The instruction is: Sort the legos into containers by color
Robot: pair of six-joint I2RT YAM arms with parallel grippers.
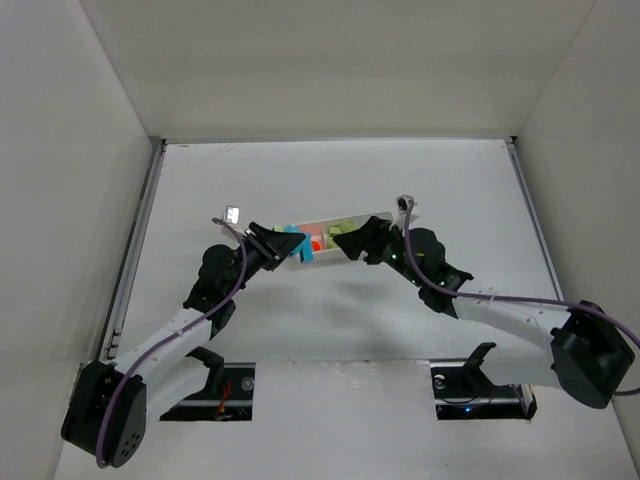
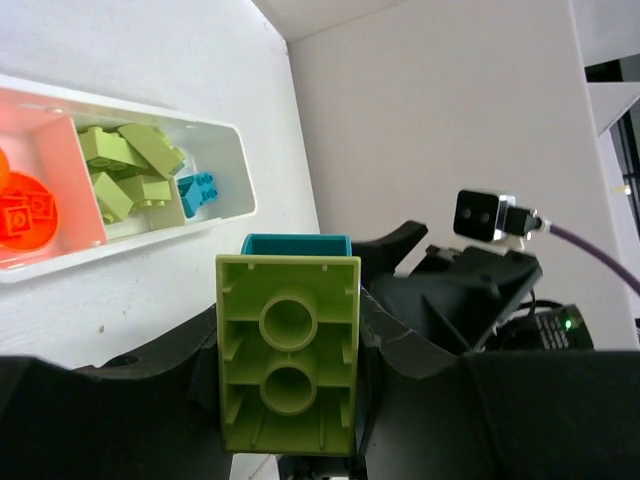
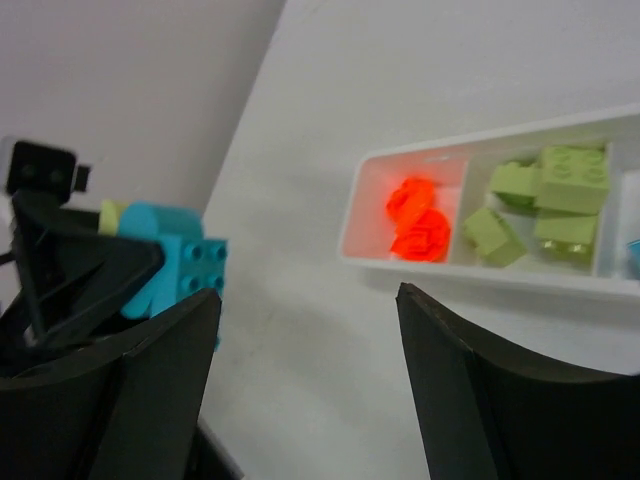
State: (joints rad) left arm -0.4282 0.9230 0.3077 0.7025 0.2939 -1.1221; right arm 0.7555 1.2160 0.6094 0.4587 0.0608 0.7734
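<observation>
The white tray (image 1: 376,216) lies mid-table with three compartments. In the left wrist view the tray (image 2: 150,233) holds orange-red bricks (image 2: 22,210), yellow-green bricks (image 2: 128,165) and one cyan brick (image 2: 197,190), each color in its own compartment. My left gripper (image 1: 288,245) is shut on a yellow-green brick (image 2: 288,350) with a cyan brick (image 2: 296,243) stuck behind it, held just off the tray's left end. My right gripper (image 1: 352,243) is open and empty over the tray's front side. In the right wrist view (image 3: 310,300) it faces the held cyan brick (image 3: 175,262).
White walls enclose the table on the left, back and right. The two grippers are close together, facing each other in front of the tray (image 3: 480,275). The right arm's wrist camera (image 2: 482,215) shows just beyond the held bricks.
</observation>
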